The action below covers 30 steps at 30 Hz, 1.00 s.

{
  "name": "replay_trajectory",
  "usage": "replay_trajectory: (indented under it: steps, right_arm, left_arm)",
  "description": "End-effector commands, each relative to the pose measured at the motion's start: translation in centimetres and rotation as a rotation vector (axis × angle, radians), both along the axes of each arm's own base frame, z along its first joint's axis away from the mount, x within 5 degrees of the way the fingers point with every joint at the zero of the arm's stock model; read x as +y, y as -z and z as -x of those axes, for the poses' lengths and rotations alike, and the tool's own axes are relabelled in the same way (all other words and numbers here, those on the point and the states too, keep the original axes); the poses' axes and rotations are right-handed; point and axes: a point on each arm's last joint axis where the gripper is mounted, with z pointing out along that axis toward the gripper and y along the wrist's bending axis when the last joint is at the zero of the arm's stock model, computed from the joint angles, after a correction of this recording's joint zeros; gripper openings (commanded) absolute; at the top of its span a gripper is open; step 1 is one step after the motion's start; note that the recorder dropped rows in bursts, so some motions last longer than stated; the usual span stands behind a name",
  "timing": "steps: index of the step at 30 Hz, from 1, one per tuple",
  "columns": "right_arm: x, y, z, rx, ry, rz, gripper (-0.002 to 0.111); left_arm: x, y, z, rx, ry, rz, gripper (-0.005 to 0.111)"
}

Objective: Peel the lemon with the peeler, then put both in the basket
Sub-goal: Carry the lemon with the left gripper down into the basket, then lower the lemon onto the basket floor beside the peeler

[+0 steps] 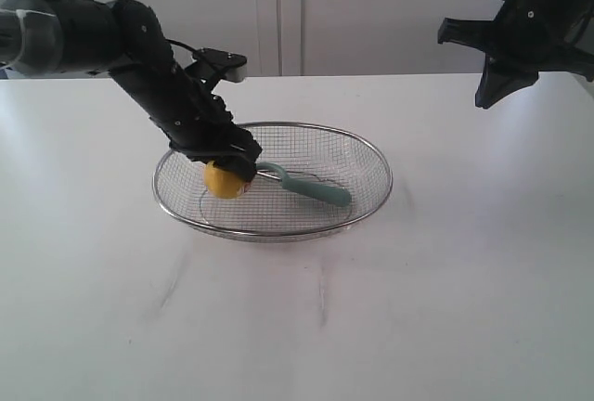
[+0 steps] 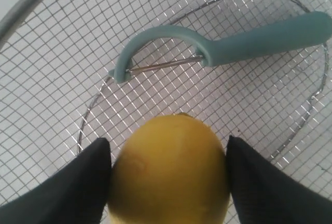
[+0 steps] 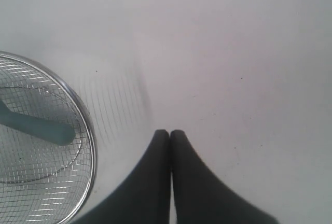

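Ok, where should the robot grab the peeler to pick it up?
By the thick teal handle of the peeler, coming straight down from above. It lies flat in the basket with the handle pointing away from the lemon, while the thin blade end sits right by the lemon.

Our black, jointed left arm (image 1: 139, 48) reaches down at a slant. Its black two-fingered left gripper (image 1: 226, 169) is clamped on the small round yellow lemon (image 2: 171, 172), with one dark finger (image 2: 78, 182) pressed against each side of the fruit. Our right arm (image 1: 538, 20) is held high, well apart from the left gripper. Its black right gripper (image 3: 170, 135) points downward, fingers pressed flat together.
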Motion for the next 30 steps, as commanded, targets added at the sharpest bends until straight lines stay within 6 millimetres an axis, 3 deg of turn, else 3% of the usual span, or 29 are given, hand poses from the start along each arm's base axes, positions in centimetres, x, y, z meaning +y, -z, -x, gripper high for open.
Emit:
replay_trajectory:
  steps: [1, 20, 24, 30]
  right_arm:
    - [-0.36, -0.57, 0.15, -0.014, 0.007, 0.007, 0.0]
    - [-0.36, -0.57, 0.15, -0.014, 0.007, 0.007, 0.0]
    - [-0.36, -0.57, 0.15, -0.014, 0.007, 0.007, 0.0]
    - [-0.36, -0.57, 0.15, -0.014, 0.007, 0.007, 0.0]
  left_arm:
    - [-0.39, 0.84, -0.3, 0.011, -0.007, 0.011, 0.0]
    - [-0.5, 1.61, -0.8, -0.02, -0.002, 0.007, 0.0]
    - [-0.5, 1.61, -0.78, -0.018, -0.002, 0.007, 0.014]
    - [-0.5, 1.61, -0.8, -0.02, -0.002, 0.007, 0.052]
